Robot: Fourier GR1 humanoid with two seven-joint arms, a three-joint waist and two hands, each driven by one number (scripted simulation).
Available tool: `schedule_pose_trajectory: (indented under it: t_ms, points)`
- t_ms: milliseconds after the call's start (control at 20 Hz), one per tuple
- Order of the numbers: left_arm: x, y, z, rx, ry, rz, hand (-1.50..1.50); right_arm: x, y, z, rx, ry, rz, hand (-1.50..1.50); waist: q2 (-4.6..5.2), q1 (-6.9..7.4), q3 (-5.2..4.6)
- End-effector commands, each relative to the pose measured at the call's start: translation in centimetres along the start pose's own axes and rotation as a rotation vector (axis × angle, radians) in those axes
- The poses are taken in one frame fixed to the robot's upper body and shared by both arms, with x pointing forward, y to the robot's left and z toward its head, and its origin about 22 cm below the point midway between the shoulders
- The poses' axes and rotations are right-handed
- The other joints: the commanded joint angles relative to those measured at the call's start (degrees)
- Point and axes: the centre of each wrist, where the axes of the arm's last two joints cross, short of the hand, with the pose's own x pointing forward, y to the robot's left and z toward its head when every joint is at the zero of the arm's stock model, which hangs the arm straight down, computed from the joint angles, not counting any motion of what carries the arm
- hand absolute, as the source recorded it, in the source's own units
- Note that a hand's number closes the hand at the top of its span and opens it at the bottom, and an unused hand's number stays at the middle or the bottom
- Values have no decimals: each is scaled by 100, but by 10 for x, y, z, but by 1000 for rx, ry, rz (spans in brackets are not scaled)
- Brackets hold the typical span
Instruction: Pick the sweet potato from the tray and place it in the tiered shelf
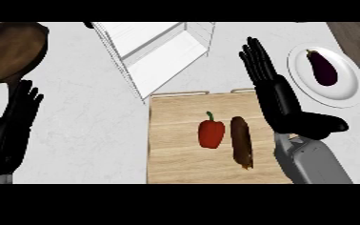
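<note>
At the far left edge the robot's black left hand rests with its fingers straight and pointing up, holding nothing. Above it, in the upper left corner, part of a dark brown rounded object shows; what it is cannot be told. Further right, at the top centre, stands the white tiered shelf, set at an angle on the pale speckled counter. Just below the shelf's near corner lies the light wooden rectangular tray. On the tray a red bell pepper with a green stem lies just beside the long brown sweet potato, which sits to its right, lengthwise and untouched. Right of the sweet potato, over the tray's right edge, the black right hand is spread flat with fingers straight and close together, pointing up, thumb out to the right; it grips nothing and is near the sweet potato but apart from it. At the far right a round white plate carries a dark purple eggplant.
</note>
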Motion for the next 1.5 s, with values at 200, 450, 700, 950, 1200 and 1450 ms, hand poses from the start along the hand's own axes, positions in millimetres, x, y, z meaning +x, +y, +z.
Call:
schedule_pose_trajectory:
  t_ms: [200,450,700,950,1200,1450]
  points:
    - [-51,4,27,32,327,15,0,48,-77,1,-140,-23,754,150,-193,-578,71]
    - [-69,-7,33,21,457,82,0,48,-148,31,-437,298,1088,150,-146,-847,88]
    - [-68,-11,24,-31,492,96,0,86,-100,65,-287,343,1143,-150,-169,-638,128]
    - [-67,-22,21,-69,486,72,0,133,-54,79,-102,464,1168,-150,-148,-434,126]
    - [-61,-44,-3,-107,473,80,0,159,-4,99,-60,589,1184,-150,-76,-233,121]
    - [-53,-47,-11,-134,458,64,0,167,14,94,-92,722,1272,-150,-48,9,110]
